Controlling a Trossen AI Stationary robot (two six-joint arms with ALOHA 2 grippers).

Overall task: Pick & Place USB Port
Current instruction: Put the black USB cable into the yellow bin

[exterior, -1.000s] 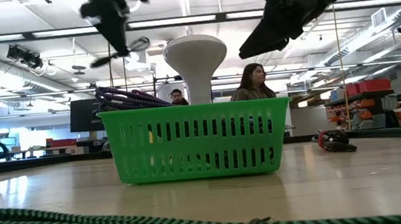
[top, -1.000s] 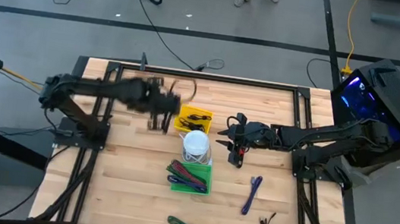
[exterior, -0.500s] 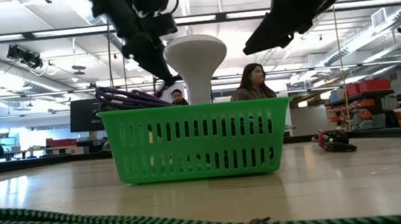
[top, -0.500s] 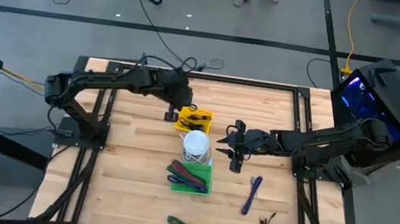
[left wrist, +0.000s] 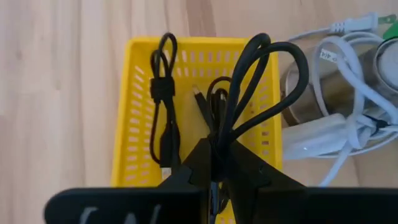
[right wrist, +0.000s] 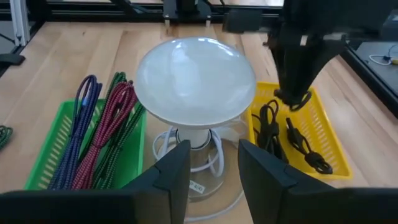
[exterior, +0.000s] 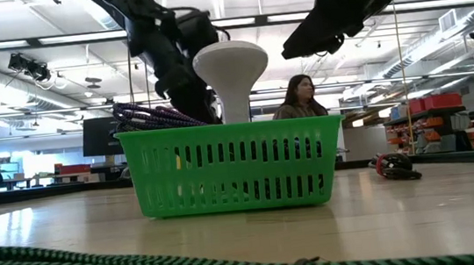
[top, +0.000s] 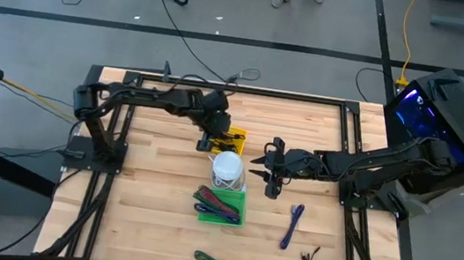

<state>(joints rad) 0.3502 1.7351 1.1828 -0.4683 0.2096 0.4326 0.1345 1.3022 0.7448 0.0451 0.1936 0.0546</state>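
wooden table (top: 150, 218): left tool (left wrist: 217, 163) over yellow basket (left wrist: 134, 124), clamping black cable (left wrist: 249, 93).

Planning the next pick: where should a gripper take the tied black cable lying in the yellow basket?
Grip the tied black cable at its wrap, coming from straight above: it lies flat in the yellow basket, its strands bunch there, and the walls block the sides.

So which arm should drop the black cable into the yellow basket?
Left. The left claw is shut on the cable, right above the basket. The right claw is open, empty, and off to the side.
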